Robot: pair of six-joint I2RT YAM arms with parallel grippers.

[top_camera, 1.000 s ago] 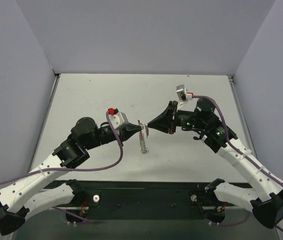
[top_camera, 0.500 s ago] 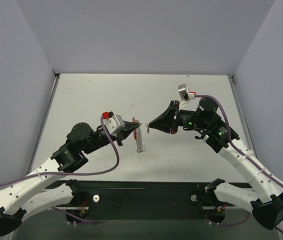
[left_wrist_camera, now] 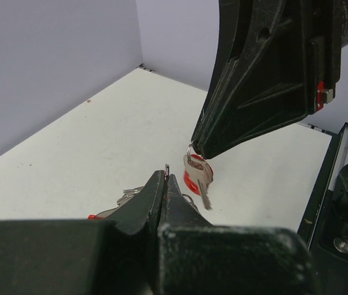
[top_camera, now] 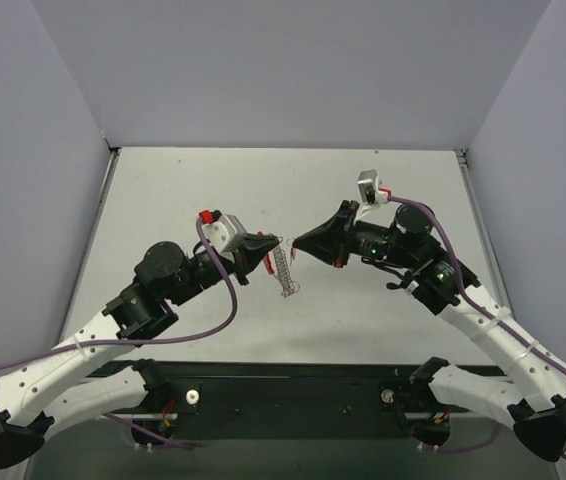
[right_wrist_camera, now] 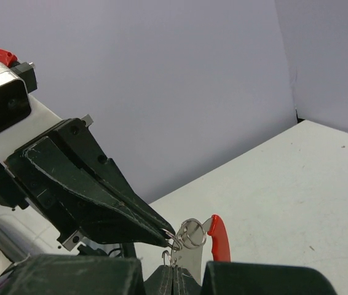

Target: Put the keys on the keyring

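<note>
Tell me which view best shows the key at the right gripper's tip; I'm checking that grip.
Left wrist: the key hangs clearly from the right gripper's closed tip. Right wrist shows only a sliver behind its own fingers; top external, a tiny speck.

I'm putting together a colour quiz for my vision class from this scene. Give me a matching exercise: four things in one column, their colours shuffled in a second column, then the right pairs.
Things:
1. keys
2. cable plug on the left arm
3. table
4. cable on the left arm

Colours:
A. white
B. purple
C. silver
D. red

Pairs: 1-C; 2-D; 3-A; 4-B
</note>
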